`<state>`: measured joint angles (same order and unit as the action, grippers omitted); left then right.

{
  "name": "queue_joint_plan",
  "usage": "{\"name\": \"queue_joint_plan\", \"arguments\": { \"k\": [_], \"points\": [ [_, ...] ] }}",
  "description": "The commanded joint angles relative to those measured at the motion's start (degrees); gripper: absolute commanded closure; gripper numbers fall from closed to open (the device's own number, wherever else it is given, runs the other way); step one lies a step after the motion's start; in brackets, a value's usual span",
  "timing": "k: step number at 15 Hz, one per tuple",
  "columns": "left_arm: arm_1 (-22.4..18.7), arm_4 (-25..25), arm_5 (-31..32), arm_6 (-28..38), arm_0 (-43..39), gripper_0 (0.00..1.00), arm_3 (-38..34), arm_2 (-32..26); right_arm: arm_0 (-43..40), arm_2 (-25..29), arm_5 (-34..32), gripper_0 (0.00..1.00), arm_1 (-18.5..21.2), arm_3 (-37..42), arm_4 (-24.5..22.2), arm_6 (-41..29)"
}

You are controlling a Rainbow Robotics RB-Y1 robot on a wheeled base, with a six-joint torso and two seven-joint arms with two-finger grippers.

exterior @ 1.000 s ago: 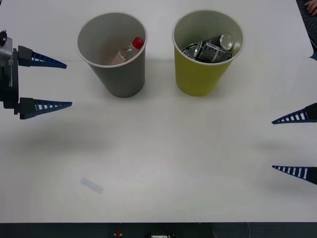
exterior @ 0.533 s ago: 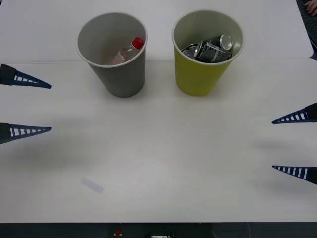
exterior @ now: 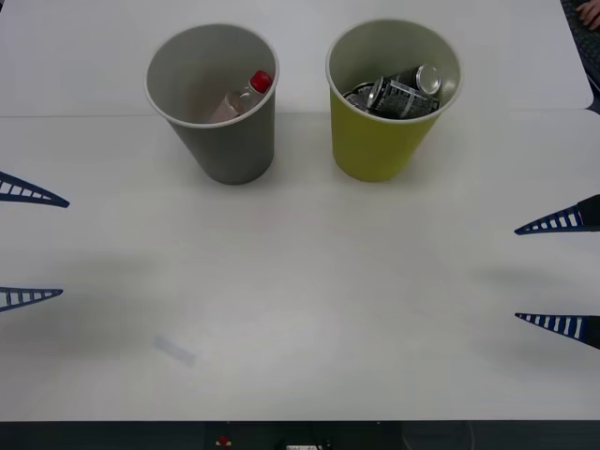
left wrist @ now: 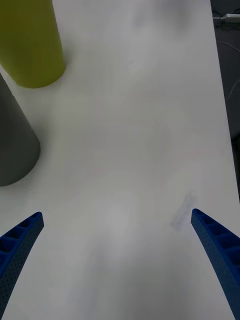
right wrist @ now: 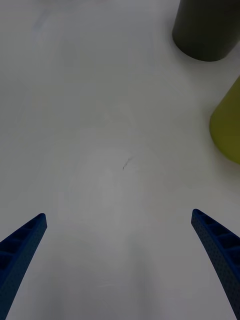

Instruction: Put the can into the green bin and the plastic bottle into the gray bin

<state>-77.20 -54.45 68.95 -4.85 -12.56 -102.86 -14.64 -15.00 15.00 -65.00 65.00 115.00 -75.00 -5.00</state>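
Note:
The gray bin (exterior: 225,141) stands at the back left of the white table, and the plastic bottle (exterior: 242,96) with its red cap leans inside it. Beside it on the right, the green bin (exterior: 380,141) holds several black-and-silver cans (exterior: 398,92). My left gripper (exterior: 33,248) is open at the table's left edge, nothing between its fingers. At the right edge my right gripper (exterior: 558,274) is open and empty too. The right wrist view shows the gray bin (right wrist: 206,30) and green bin (right wrist: 229,125); the left wrist view shows the green bin (left wrist: 31,42) and gray bin (left wrist: 15,145).
A faint smudge (exterior: 174,351) marks the table near the front left. The table's dark front edge (exterior: 300,436) runs along the bottom. Open white surface lies between the two grippers in front of the bins.
My left gripper has drawn back toward the table's left edge and nearer the front, away from the gray bin. The right gripper and both bins have stayed put.

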Motion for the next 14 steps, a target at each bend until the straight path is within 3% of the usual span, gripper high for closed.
{"name": "queue_joint_plan", "arguments": {
  "k": [1,8,14],
  "points": [
    [-0.23,-1.8,-2.94,-0.86,-4.93,0.0,-3.75,-3.12,0.0,0.0,0.0,0.0,0.0,0.0,0.0,0.0],
    [-0.76,-3.21,-3.56,-1.47,-6.6,0.0,-4.54,-3.21,0.0,0.0,0.0,0.0,0.0,0.0,0.0,0.0],
    [1.7,-3.21,-2.06,-0.77,-6.6,0.0,-4.54,-3.21,0.0,0.0,0.0,0.0,0.0,0.0,0.0,0.0]
  ]
}}
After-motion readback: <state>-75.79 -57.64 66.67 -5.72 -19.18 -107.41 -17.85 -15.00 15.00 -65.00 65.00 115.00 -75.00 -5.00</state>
